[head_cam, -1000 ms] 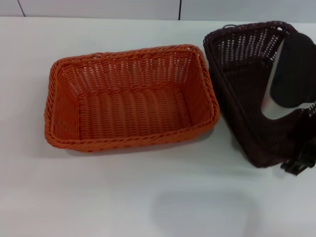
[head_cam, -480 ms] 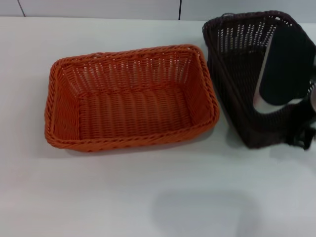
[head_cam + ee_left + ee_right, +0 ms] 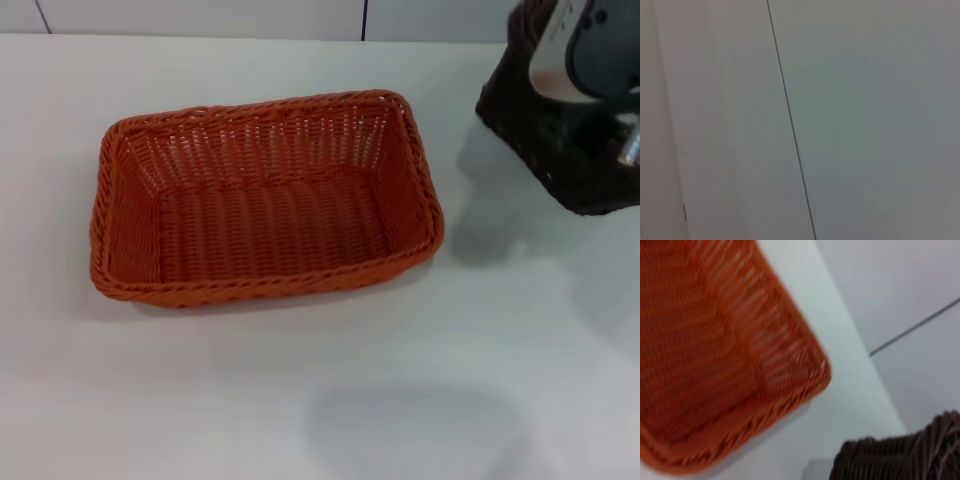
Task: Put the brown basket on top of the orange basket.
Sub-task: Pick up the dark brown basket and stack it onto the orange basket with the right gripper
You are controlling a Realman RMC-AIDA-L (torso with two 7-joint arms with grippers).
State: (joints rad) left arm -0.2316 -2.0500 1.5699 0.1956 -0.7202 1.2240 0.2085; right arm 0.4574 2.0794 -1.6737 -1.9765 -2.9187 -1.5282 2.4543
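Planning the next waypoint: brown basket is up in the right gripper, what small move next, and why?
Probably carry the brown basket toward the robot's left until it is over the orange basket. It hangs lifted off the table on the right gripper, beside the orange one, not above it.

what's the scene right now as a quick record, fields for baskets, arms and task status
orange basket: upright on the white table, left of centre in the head view, nothing inside
brown basket: off the table at the far right, tilted, partly out of frame, its shadow on the table below
right gripper: at the brown basket, carrying it; fingers hidden
left gripper: not in view; its wrist camera shows only plain wall panels
gap: the two baskets are apart, not touching
task status: brown basket not yet on the orange basket
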